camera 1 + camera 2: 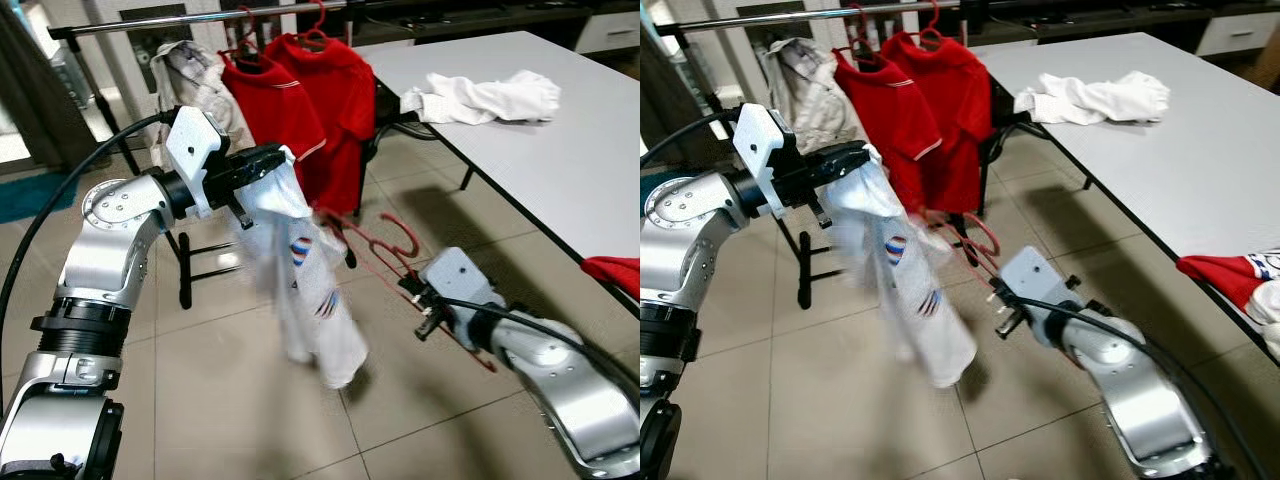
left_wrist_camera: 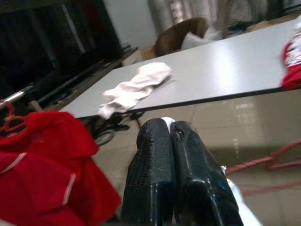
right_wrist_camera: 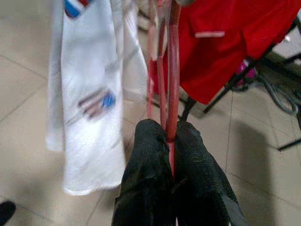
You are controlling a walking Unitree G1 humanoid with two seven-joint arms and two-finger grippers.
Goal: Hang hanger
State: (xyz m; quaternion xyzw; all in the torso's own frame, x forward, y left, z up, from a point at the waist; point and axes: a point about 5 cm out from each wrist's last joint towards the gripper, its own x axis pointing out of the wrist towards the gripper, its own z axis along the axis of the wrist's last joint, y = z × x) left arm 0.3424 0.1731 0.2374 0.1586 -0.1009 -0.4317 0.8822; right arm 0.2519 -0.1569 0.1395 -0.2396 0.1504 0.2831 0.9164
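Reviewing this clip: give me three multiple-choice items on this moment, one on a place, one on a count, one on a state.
1. Where does the loose white cloth lie?
A. on the grey table
B. on the floor
C. on the rail

2. How many red shirts hang on the rail?
A. one
B. two
C. four

3. What is the right gripper doing?
A. hanging open
B. shut on the red hanger
C. holding a cup

Answers: 1 A, the cloth rests on the tabletop; 2 B, two hang side by side; 3 B, the right wrist view shows both fingers clamped on the hanger.
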